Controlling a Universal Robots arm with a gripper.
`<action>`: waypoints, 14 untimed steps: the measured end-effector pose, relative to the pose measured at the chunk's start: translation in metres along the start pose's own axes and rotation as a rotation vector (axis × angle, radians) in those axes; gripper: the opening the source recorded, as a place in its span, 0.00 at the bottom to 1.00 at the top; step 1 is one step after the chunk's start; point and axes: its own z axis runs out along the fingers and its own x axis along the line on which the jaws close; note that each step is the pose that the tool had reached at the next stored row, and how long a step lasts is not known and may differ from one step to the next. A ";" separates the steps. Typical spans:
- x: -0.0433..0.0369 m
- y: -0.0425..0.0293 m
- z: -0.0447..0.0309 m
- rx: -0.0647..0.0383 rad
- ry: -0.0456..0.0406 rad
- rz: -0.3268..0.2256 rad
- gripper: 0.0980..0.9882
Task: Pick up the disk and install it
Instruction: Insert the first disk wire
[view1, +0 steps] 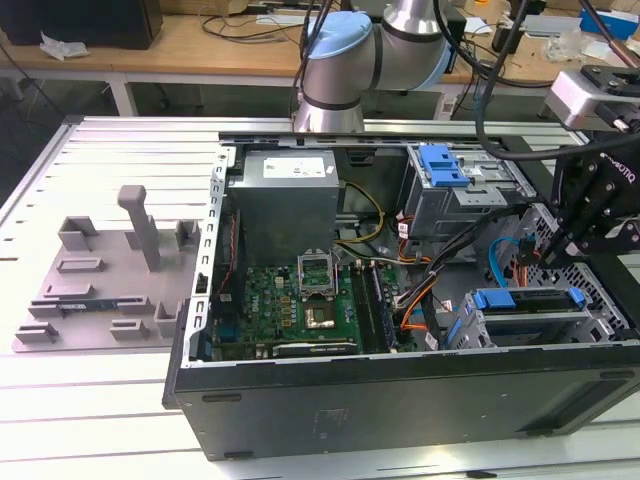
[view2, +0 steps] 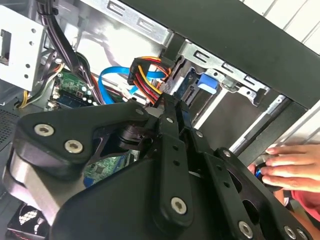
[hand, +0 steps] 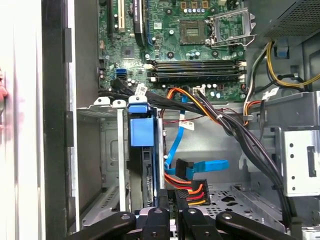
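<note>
slatted bench (view1: 120, 420) carries the open computer case (view1: 400, 400), where the disk (hand: 141, 132) sits slotted in its bay, just beside the closed fingers (view2: 172, 125), long axis running alongside them.

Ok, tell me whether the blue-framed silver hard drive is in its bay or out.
In. The blue-framed silver hard drive stands slotted inside the grey metal drive cage; whether fully seated, cannot tell.

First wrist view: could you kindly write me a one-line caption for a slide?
Claw beside the blue-framed disk sitting in the drive cage of the open computer case, motherboard beyond.
</note>
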 end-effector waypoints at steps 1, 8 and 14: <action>0.0001 -0.0001 0.0000 0.000 0.0052 0.000 0.07; 0.0011 -0.0013 0.0000 0.000 0.0105 0.000 0.07; 0.0022 -0.0032 0.0001 0.000 0.0105 0.010 0.07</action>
